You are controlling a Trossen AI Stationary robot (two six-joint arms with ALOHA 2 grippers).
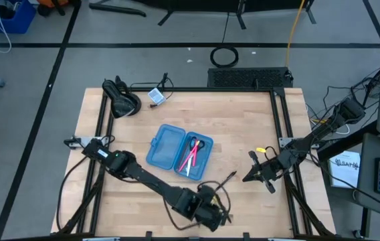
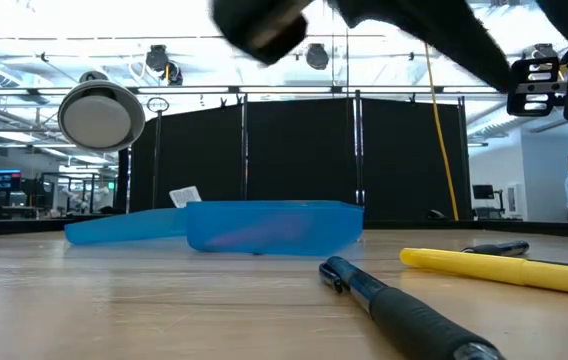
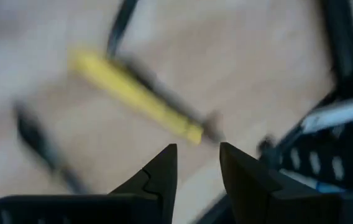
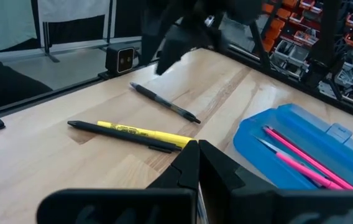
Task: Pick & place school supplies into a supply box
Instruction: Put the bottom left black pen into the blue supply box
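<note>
The blue supply box (image 1: pixel 176 148) lies open in the middle of the table. Its right half holds pink pens (image 1: pixel 191 159) and the black-handled scissors (image 1: pixel 199 144). Right of the box, a yellow pen (image 4: pixel 142 133) lies on the wood with a black pen (image 4: pixel 117 132) against it; another black pen (image 4: pixel 164 102) lies a little beyond. My left gripper (image 3: pixel 198 163) hangs open above these pens, tilted down, nothing between its fingers. My right gripper (image 4: pixel 198 155) is shut and empty at the table's right side (image 1: pixel 253 175).
A dark pen (image 2: pixel 404 310) lies close to the near edge, the yellow pen (image 2: pixel 509 268) behind it. A black desk lamp and a small white tag (image 1: pixel 155 96) sit at the far left corner. Black frame rails (image 1: pixel 285 120) run along the table's sides.
</note>
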